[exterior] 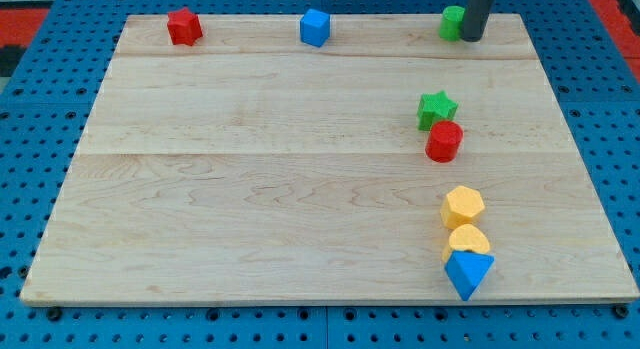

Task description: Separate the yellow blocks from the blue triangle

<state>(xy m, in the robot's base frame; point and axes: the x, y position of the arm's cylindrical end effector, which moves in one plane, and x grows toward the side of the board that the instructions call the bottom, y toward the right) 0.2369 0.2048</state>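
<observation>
Yellow blocks [464, 221] touch blue triangle [468, 273]; my tip [470, 36] beside green block [452, 22]; no claw visible.

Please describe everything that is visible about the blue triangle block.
The blue triangle is a small solid block of matte, painted look. It lies flat on the wooden board near the view's bottom right corner, one point toward the bottom edge. Its upper side touches a yellow block. My tip is far away, at the view's top.
</observation>
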